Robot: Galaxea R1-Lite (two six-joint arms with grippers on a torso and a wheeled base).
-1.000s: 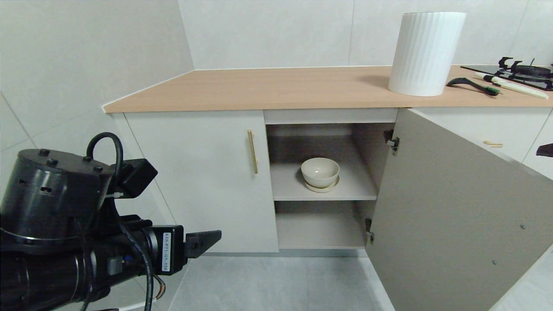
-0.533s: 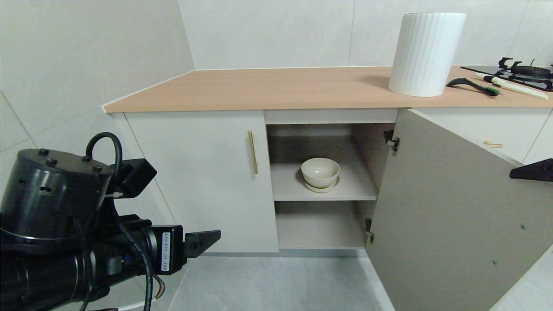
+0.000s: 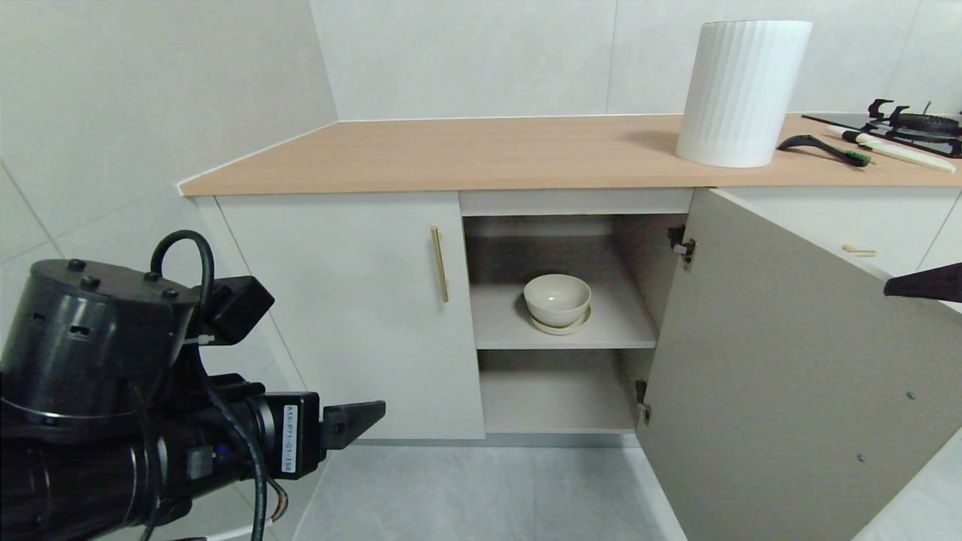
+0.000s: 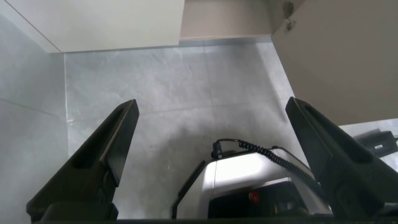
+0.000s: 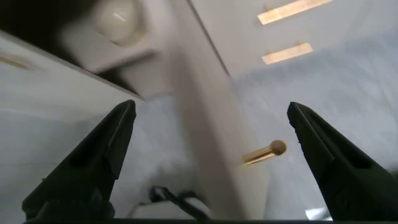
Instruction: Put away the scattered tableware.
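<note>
Bowl [image 3: 557,299] on shelf [image 3: 618,324], door [image 3: 789,361] wide open, right claw [image 5: 210,109] spread near its edge

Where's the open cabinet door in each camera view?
Head view: the open cabinet door stands right of the shelf holding the bowl.
Left wrist view: its inner face rises from the grey floor tiles beyond the jaws.
Right wrist view: its edge runs between the jaws, gold handle sticking out.
Shared landmark: the grey floor tiles.
</note>
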